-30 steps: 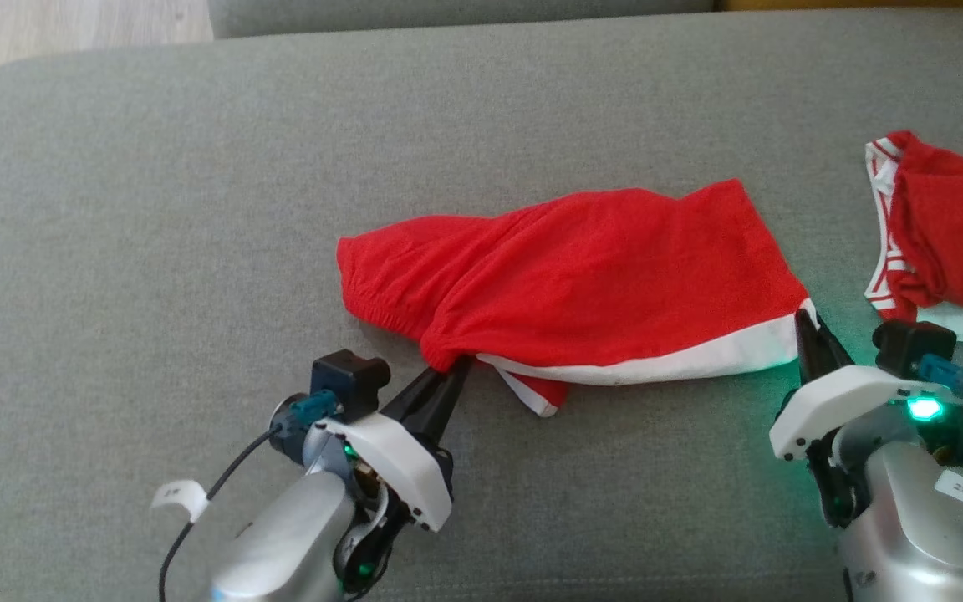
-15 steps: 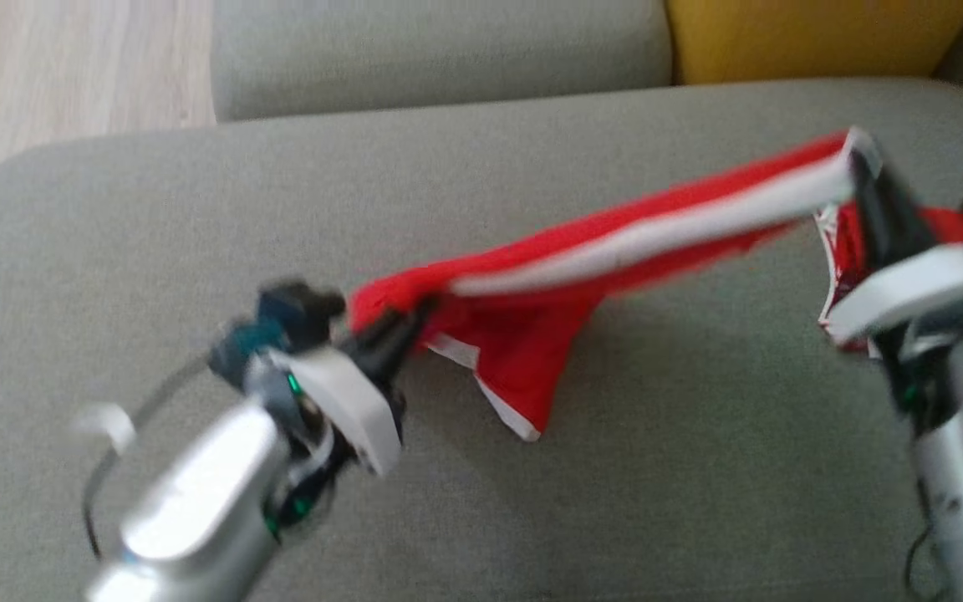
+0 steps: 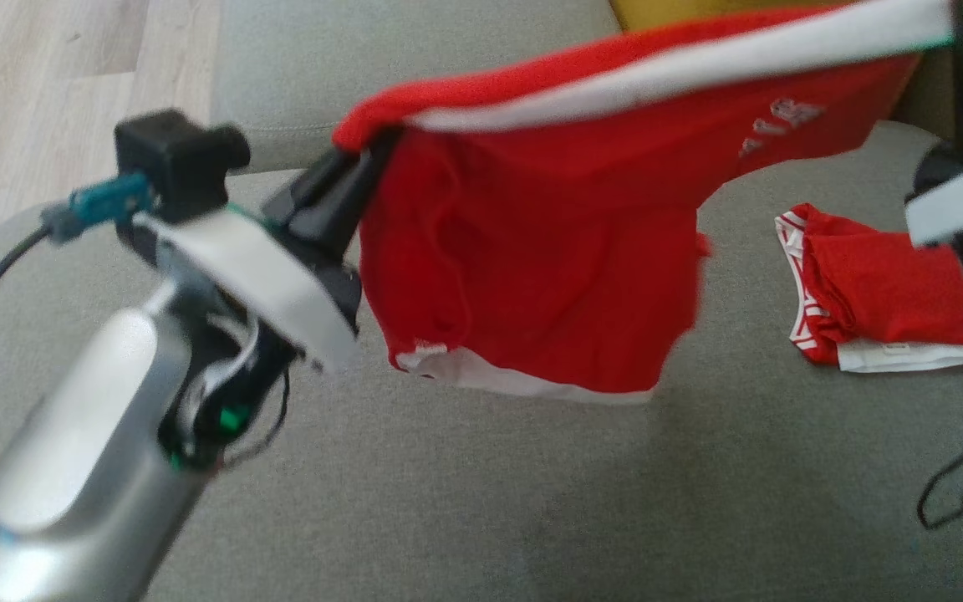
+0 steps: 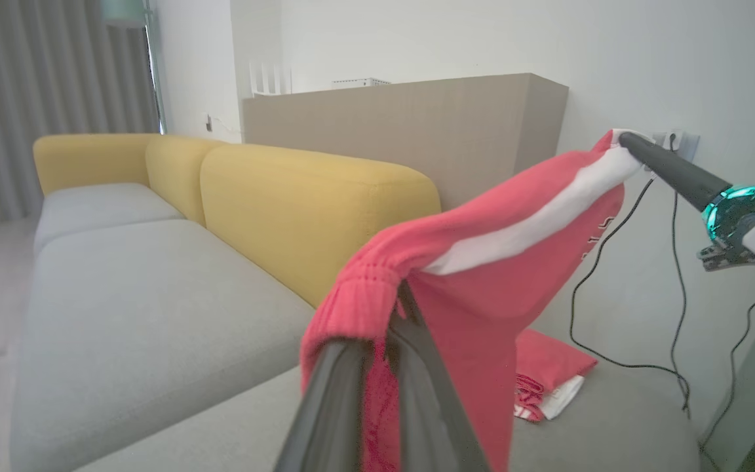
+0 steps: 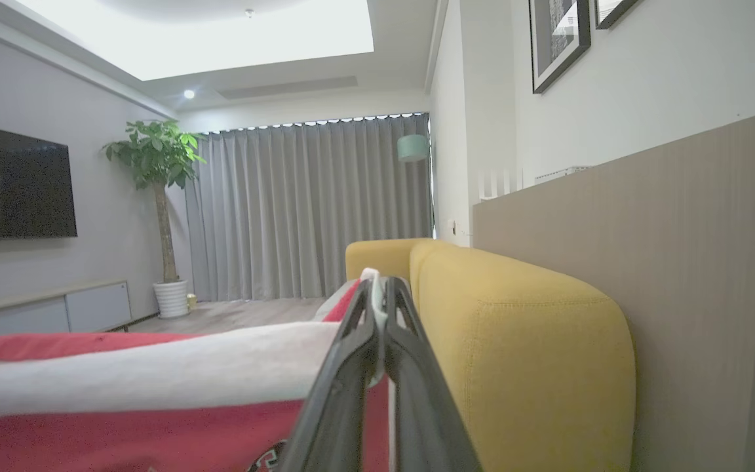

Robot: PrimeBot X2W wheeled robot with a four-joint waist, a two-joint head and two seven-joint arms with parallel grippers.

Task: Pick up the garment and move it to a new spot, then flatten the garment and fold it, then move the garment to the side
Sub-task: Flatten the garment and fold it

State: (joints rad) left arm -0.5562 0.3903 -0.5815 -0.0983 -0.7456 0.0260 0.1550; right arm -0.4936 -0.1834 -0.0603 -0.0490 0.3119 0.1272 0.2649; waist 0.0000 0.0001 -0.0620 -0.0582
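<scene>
Red garment [image 3: 548, 251] hangs stretched across upper centre of frame, above grey sofa seat [image 3: 448, 502]. Left gripper [image 3: 369, 159] clamped on elastic waistband, upper left. Right gripper [image 5: 378, 285] clamped on white band, upper right.

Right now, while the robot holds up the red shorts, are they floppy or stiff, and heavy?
Probably floppy: the red shorts sag and hang in folds between the left gripper and the right gripper. Likely light too, since thin fingertip pinches at two ends hold them above the grey sofa seat. Once let go, they would likely crumple.
</scene>
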